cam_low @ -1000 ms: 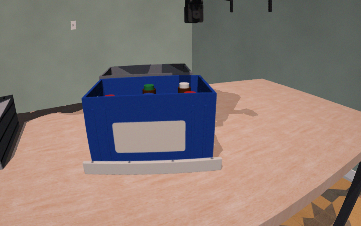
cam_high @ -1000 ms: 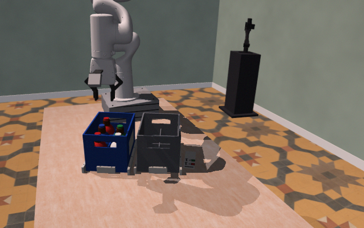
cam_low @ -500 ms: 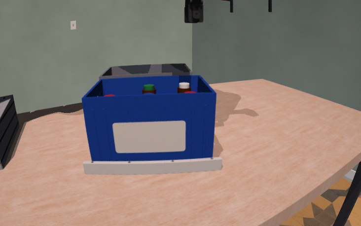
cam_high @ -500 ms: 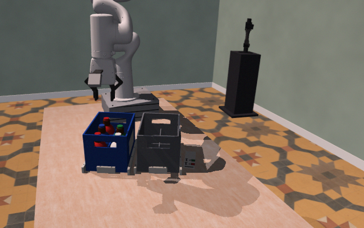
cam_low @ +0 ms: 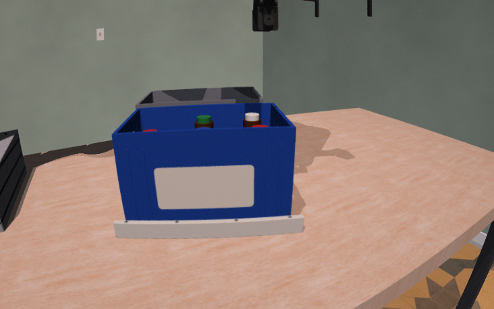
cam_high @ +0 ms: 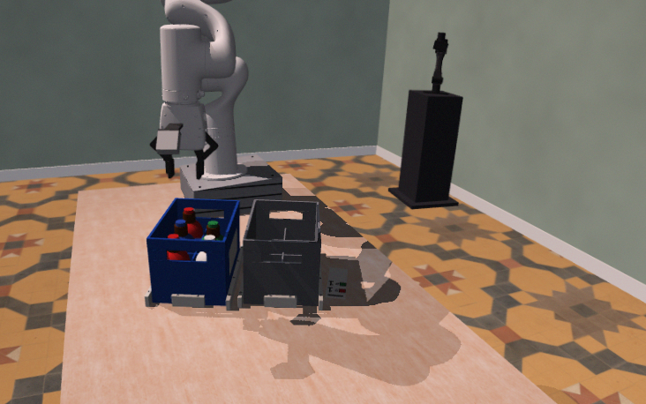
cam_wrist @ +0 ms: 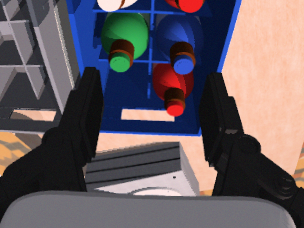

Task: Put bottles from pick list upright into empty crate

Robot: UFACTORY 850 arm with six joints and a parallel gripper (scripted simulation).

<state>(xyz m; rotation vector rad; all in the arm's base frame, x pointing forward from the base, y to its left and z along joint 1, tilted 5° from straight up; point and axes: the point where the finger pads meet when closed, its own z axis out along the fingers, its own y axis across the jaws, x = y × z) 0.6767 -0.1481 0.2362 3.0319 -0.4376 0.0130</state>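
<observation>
A blue crate holds several upright bottles. The empty grey crate stands right beside it. The pick list lies on the table beyond the grey crate; it shows a green line and a red line, with counts too small to read. My gripper is open and empty, high above the back edge of the blue crate.
The robot base stands just behind the crates. White stop rails lie at the crates' feet. A black pedestal stands on the floor at the right.
</observation>
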